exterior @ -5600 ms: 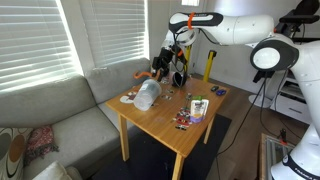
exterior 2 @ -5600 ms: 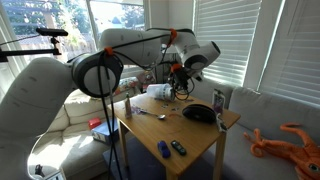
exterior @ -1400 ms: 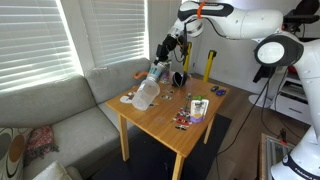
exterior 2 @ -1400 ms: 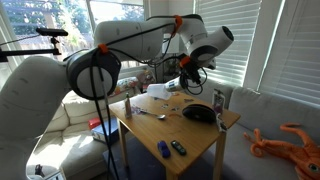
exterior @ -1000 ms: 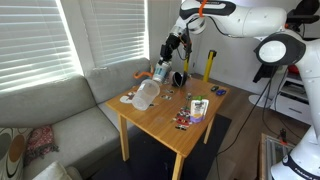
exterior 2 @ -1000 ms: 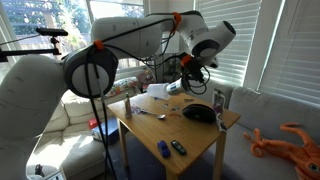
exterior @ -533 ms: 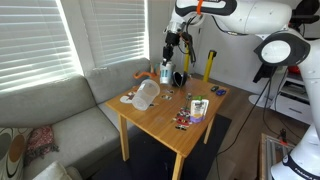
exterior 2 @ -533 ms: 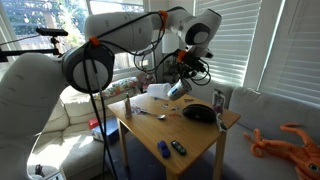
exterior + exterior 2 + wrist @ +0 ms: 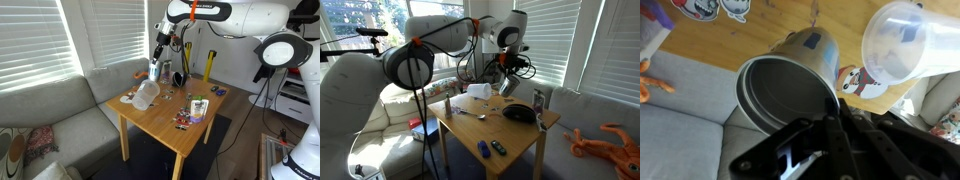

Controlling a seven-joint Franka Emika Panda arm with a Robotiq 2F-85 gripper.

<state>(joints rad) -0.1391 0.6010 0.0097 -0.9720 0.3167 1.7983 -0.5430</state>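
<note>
My gripper (image 9: 823, 118) is shut on the rim of a grey metal cup (image 9: 790, 85) with a blue label, its open mouth facing the wrist camera. In both exterior views the cup (image 9: 154, 71) (image 9: 506, 88) hangs from the gripper (image 9: 158, 57) (image 9: 505, 74) above the far side of the wooden table (image 9: 165, 118). A clear plastic jug (image 9: 146, 94) (image 9: 904, 43) lies on its side on the table just beside and below the held cup.
On the table stand a small box (image 9: 198, 107), a dark flat packet (image 9: 539, 99), a black rounded object (image 9: 520, 113), a spoon (image 9: 470, 113) and small blue items (image 9: 483, 150). A grey sofa (image 9: 60, 125) flanks the table. Blinds cover the windows behind.
The arm has taken hold of the cup, raising it slightly; the cup now hangs tilted. The grip has closed.
</note>
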